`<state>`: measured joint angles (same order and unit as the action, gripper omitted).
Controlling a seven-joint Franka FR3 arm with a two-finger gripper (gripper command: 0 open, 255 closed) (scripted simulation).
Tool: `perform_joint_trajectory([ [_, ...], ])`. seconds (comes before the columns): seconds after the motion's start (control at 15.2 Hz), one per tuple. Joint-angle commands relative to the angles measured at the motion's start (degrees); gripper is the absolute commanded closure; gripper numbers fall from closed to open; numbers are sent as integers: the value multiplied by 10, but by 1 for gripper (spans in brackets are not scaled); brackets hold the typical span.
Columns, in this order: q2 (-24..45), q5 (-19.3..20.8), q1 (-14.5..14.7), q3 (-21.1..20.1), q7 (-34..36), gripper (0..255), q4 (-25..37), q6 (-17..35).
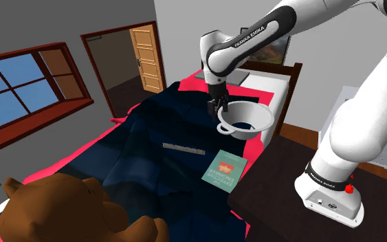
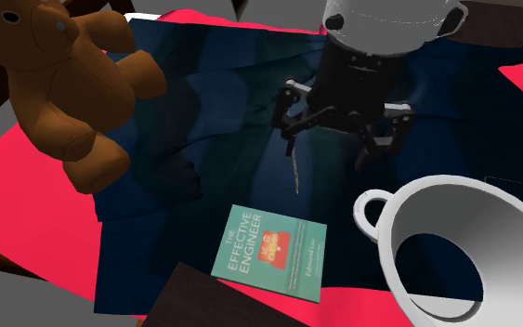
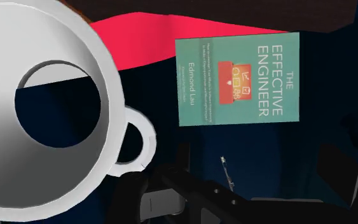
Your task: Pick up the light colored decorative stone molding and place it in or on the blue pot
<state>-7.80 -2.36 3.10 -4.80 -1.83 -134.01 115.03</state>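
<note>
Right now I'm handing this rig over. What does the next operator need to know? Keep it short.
Black two-finger gripper: jaws open and empty, in the air beside the pot's loop handle.
Thin light grey molding strip: lies flat on the dark blue blanket, next to the teal book and apart from the pot.
Wide bowl-shaped pot: drawn white rather than blue, sits upright on the bed, no strip in it.
Done: nothing, the strip is not grasped.
Left: move over the strip, descend, close on it, lift, carry it to the pot, release.
</note>
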Motion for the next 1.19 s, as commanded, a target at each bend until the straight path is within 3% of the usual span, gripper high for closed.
perform_joint_trajectory([
  [0.0,47,10,4,-6,1,0,23,27],
  [0.53,224,65,24,-17,12,0,129,100],
  [1.12,424,128,63,-11,20,0,304,126],
])
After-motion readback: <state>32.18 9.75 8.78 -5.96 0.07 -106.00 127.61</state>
